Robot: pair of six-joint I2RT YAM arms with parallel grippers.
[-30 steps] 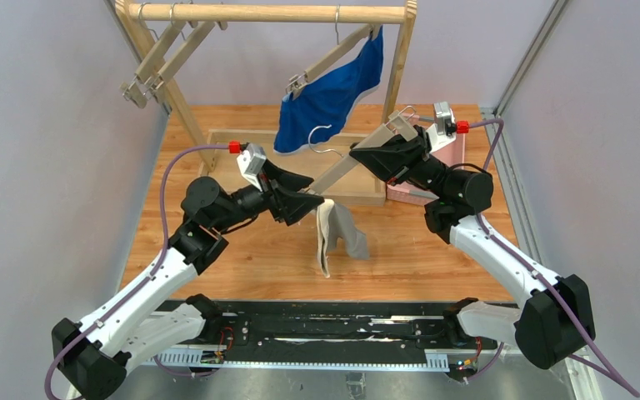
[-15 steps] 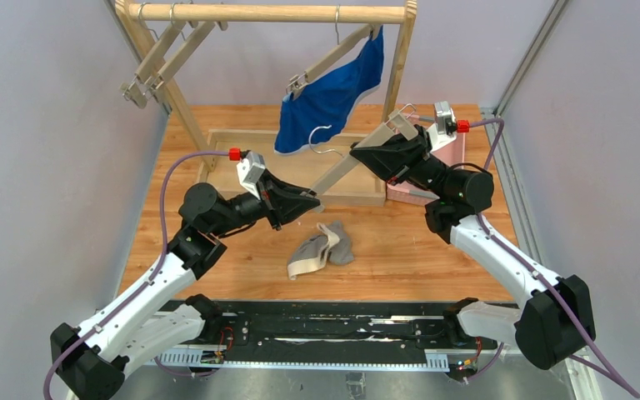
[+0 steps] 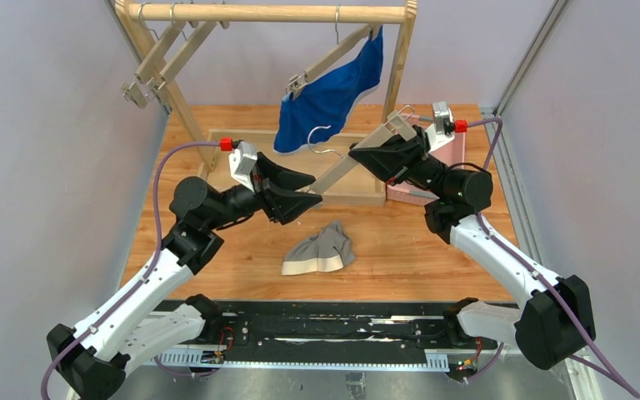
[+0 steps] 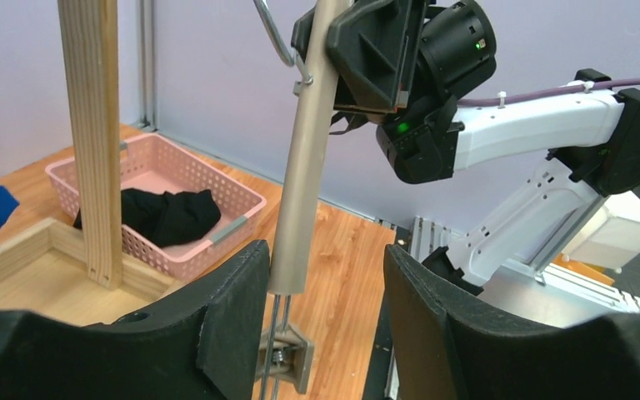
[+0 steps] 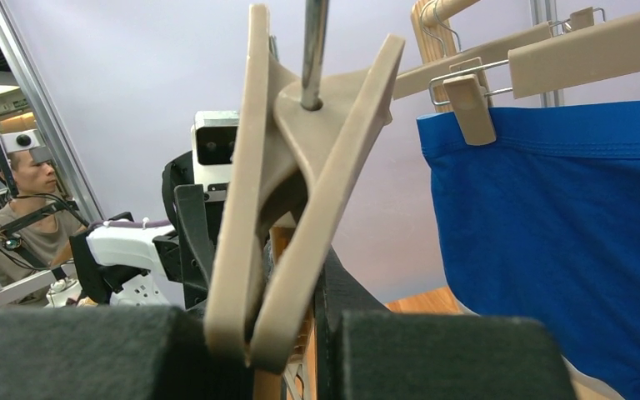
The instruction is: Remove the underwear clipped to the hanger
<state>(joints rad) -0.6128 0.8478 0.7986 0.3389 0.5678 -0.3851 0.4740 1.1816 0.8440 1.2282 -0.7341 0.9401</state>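
The grey underwear (image 3: 321,250) with its paler waistband lies loose on the table between the arms. My right gripper (image 3: 381,152) is shut on a beige clip hanger (image 3: 342,171) and holds it slanted above the table; its bar sits between the jaws. My left gripper (image 3: 310,197) is open, with the hanger's bar (image 4: 300,167) between the jaws near the left finger and an empty clip (image 4: 287,358) below. The blue underwear (image 3: 329,96) hangs clipped to a hanger on the rack and also shows in the right wrist view (image 5: 567,233). The black underwear (image 4: 167,215) lies in the pink basket (image 4: 233,218).
A wooden rack (image 3: 275,12) stands at the back with two empty hangers (image 3: 154,67) at its left end. Its base frame (image 3: 217,137) lies on the table. The pink basket (image 3: 452,154) sits at the right, partly behind my right arm.
The grey underwear hung from my left gripper, then dropped to the table and settled. My left gripper closed a little and moved up to the hanger's lower end. The right arm held still.
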